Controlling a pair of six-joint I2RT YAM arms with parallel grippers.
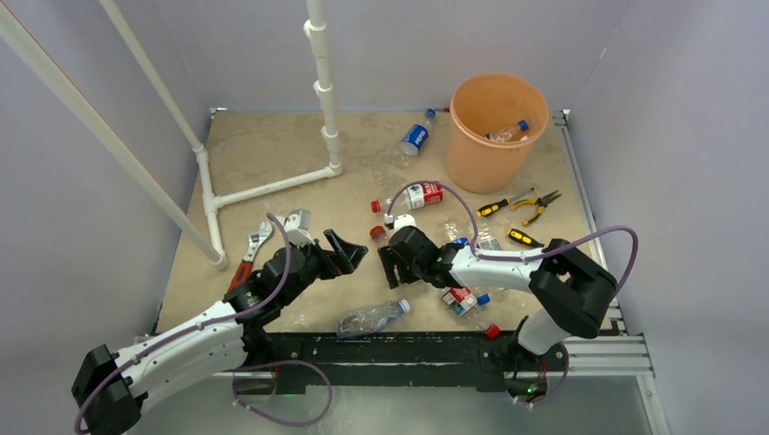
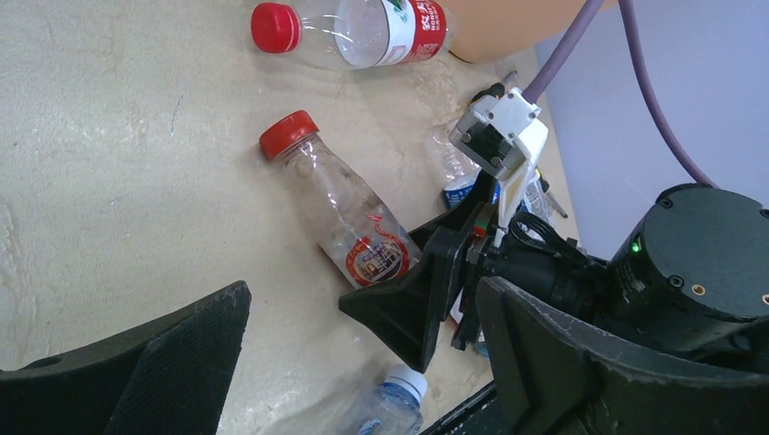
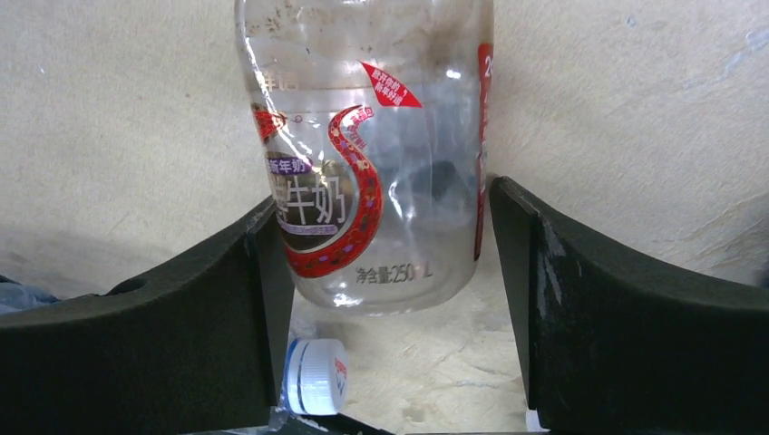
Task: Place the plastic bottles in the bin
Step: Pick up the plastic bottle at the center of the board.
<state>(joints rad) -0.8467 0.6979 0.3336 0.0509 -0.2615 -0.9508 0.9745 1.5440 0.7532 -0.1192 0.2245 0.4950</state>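
Note:
The orange bin stands at the far right with one bottle inside. My right gripper is open, its jaws standing close on either side of the base of a red-capped bottle that lies on the table. My left gripper is open and empty just left of it. Other bottles lie loose: a blue-labelled one, a red-labelled one, a clear white-capped one and one with a blue cap.
A red-handled wrench lies left of my left arm. Pliers and screwdrivers lie in front of the bin. A white pipe frame stands at the back left. A white cap lies by my right gripper's left finger.

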